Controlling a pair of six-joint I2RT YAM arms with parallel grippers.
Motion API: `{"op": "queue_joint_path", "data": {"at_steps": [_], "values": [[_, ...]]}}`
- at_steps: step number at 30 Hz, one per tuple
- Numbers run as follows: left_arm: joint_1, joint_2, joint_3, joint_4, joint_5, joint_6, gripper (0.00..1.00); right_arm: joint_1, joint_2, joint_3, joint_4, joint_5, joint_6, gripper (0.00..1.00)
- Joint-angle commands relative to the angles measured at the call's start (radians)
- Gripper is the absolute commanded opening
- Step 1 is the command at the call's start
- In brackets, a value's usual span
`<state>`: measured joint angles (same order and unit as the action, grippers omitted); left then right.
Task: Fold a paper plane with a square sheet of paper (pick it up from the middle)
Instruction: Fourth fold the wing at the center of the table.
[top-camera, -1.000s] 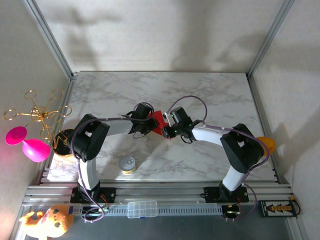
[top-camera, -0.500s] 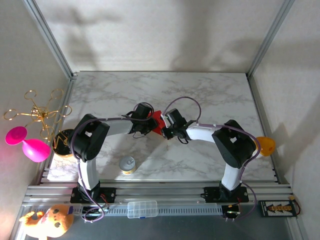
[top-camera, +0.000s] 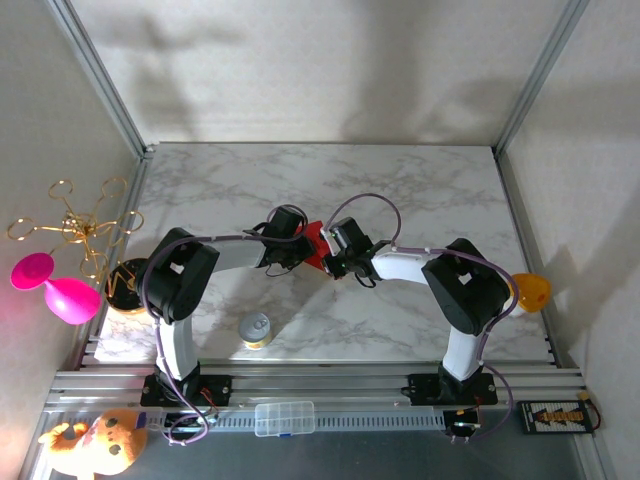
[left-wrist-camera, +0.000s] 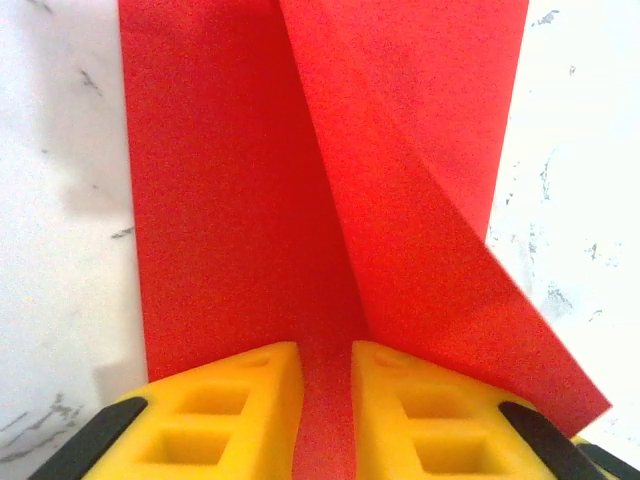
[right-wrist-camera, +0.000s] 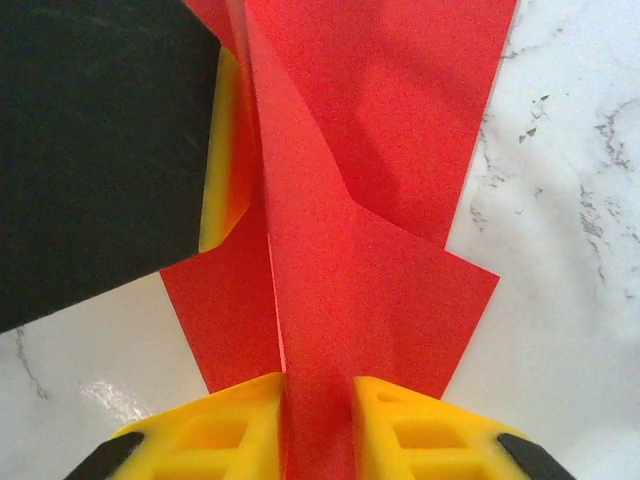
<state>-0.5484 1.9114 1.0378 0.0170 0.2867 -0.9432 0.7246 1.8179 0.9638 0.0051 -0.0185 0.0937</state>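
The left claw (left-wrist-camera: 327, 362) is clenched on a piece of red paper (left-wrist-camera: 230, 200), its 2 yellow fingers nearly together with a strip of the paper running between them. The right claw (right-wrist-camera: 318, 392) is at the same paper from the opposite end, about to close on a raised ridge that stands upright between its fingers. From above, the 2 claws face each other nose to nose over the middle of the marble table (top-camera: 420, 190), with the paper showing as a small red patch between them. Seen from each claw, the paper lies straight ahead, and its main crease runs away from the fingertips along the claw's own line of sight. 1 loose flap lifts up to the right of the left claw's fingers. Neither arm is nearer; both are touching the paper. The folding looks partly done, with no pointed dart shape yet. A small can (top-camera: 256, 329) stands well behind the left claw toward the arm bases, and a pink toy (top-camera: 60, 290) sits off the table. Nothing stands in the way, though the claws are very close together.
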Motion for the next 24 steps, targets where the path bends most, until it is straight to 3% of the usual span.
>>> {"op": "queue_joint_path", "data": {"at_steps": [1, 17, 24], "values": [[-0.01, 0.066, -0.05, -0.145, -0.033, -0.002, 0.22, 0.007, 0.026, 0.025, 0.011, 0.022, -0.014, 0.24], [-0.007, 0.016, -0.055, -0.159, -0.046, 0.0, 0.21, -0.016, 0.021, 0.007, 0.025, -0.096, -0.02, 0.04], [0.007, -0.124, -0.09, -0.165, -0.09, 0.003, 0.21, -0.057, 0.006, -0.03, 0.062, -0.291, 0.002, 0.0]]}}
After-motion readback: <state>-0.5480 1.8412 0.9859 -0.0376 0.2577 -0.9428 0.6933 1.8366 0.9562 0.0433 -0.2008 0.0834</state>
